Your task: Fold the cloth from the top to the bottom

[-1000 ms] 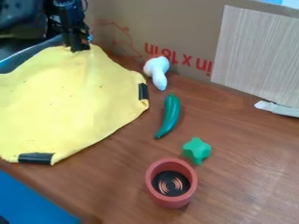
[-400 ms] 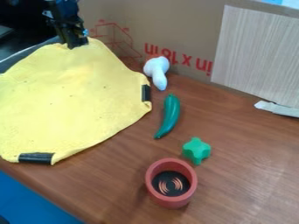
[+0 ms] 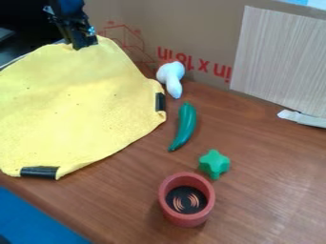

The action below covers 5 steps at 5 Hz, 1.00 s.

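At the upper left of the camera view, the black gripper (image 3: 84, 44) is shut on the top edge of the yellow cloth (image 3: 79, 107). That edge is raised, and the cloth slopes from it down to the table. The rest of the cloth lies spread over the left side, running out of view at the left. Black tape strips mark its right corner and its lower edge.
Right of the cloth are a white toy (image 3: 170, 78), a green pepper-like toy (image 3: 185, 127), a green star-shaped piece (image 3: 214, 164) and a red cup (image 3: 187, 199). A cardboard wall (image 3: 191, 28) and a light wooden panel (image 3: 280, 62) stand behind.
The gripper has risen slightly with the cloth's top edge held. The cloth's upper part is pulled upward, and its right corner has shifted a little to the right.
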### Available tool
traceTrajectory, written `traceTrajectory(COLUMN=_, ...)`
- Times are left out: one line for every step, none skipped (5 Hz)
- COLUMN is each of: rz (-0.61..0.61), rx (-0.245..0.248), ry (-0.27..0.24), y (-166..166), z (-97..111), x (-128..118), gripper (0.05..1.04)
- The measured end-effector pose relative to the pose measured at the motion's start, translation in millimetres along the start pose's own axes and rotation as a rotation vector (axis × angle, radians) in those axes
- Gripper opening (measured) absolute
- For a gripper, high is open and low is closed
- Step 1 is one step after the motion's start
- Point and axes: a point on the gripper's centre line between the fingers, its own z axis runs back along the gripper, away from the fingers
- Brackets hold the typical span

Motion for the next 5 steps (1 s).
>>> traceTrajectory(rz=-0.034, rx=-0.016, ry=0.004, y=-11, z=4, x=-14, gripper=0.058)
traceTrajectory(rz=-0.073, rx=-0.017, ry=0.009, y=-24, z=9, x=-33, gripper=0.058)
traceTrajectory(rz=-0.11, rx=-0.025, ry=-0.002, y=-36, z=17, x=-49, gripper=0.058)
traceTrajectory(rz=-0.147, rx=-0.052, ry=0.003, y=-47, z=24, x=-65, gripper=0.058)
traceTrajectory(rz=-0.186, rx=-0.072, ry=0.01, y=-60, z=29, x=-78, gripper=0.058)
